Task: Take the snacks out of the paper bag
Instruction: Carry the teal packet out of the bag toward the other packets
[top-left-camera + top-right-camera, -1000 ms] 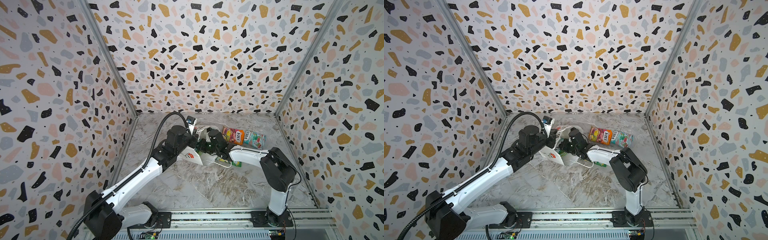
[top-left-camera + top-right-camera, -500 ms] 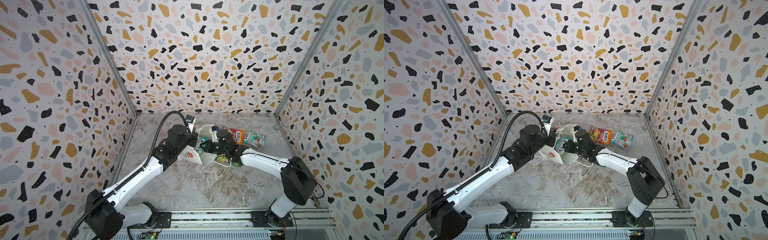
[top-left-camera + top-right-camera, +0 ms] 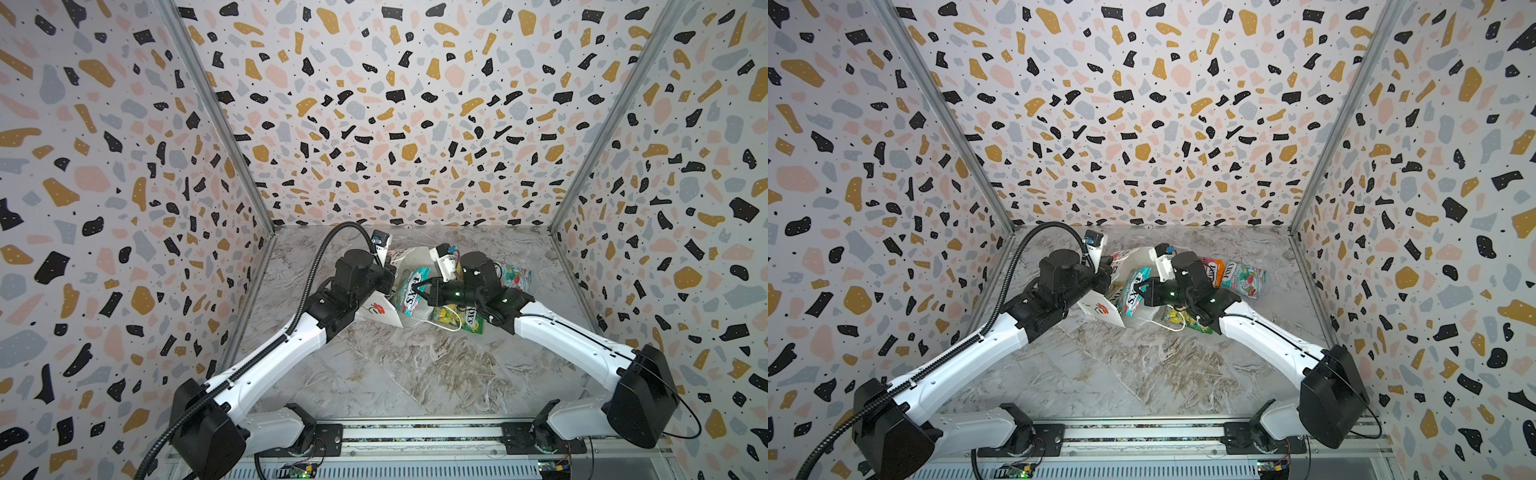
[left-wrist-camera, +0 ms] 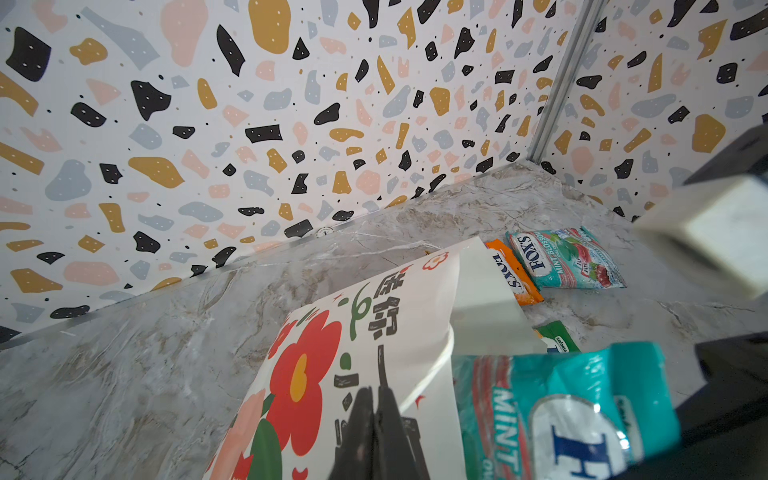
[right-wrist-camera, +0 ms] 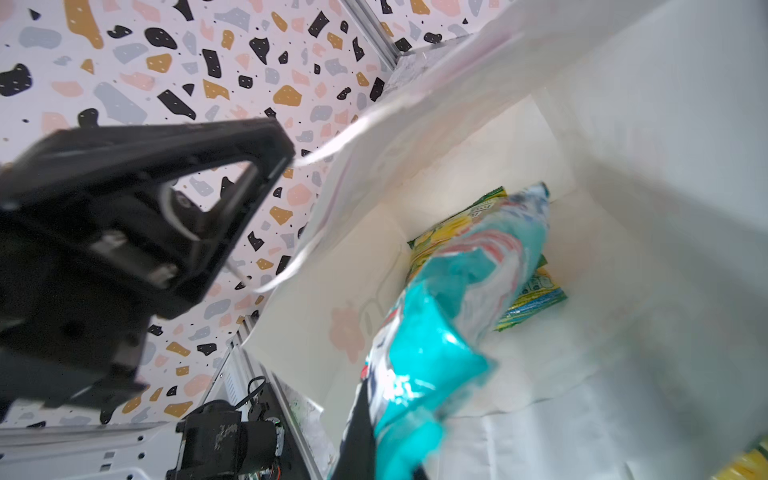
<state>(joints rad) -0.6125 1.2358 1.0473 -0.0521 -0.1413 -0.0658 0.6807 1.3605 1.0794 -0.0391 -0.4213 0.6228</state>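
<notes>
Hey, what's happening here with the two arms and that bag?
The robot is emptying a paper bag of snacks. The left gripper pinches the bag's printed side, while the right gripper grips a teal packet at the bag's mouth. An orange packet, a second teal packet and a green-yellow packet lie on the table; at least one more packet is inside the bag.

Both top views are looking down from high above the paper bag; wrist views are crowding it.
</notes>
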